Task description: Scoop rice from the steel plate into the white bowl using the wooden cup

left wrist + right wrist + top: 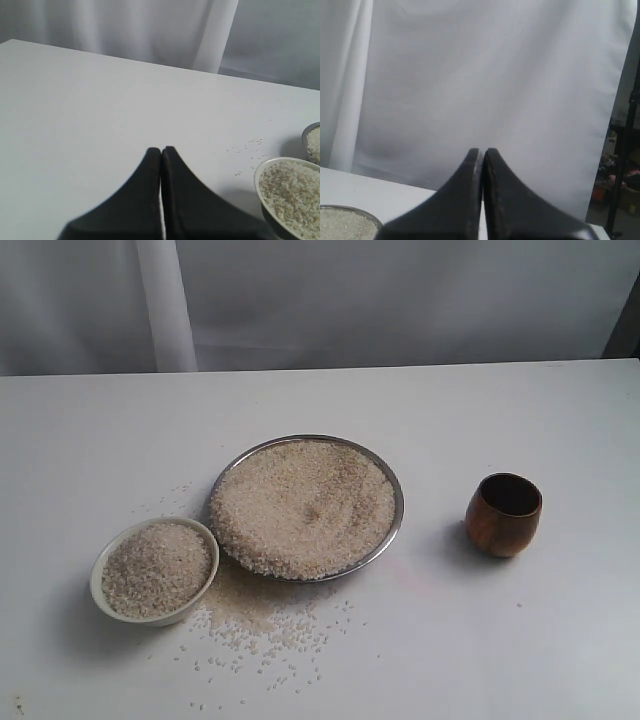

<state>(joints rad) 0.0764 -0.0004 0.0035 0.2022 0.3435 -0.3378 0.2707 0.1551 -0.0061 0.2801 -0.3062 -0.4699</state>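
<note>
The steel plate [389, 477] sits mid-table, heaped with rice [300, 505]. Touching its near-left side is the white bowl [103, 565], filled with rice to the rim; it also shows in the left wrist view as the white bowl [259, 184]. The wooden cup [503, 514] stands upright and empty to the right of the plate. Neither arm appears in the exterior view. My left gripper [161, 150] is shut on nothing, over bare table left of the bowl. My right gripper [481, 151] is shut, empty, and faces the curtain, with the plate's rim [365, 214] at the frame corner.
Loose grains [265, 630] lie spilled on the white table in front of the plate and bowl, with a few more [180, 490] behind the bowl. A white curtain [400, 300] hangs behind the table's far edge. Dark clutter [620, 185] stands beyond the curtain's side.
</note>
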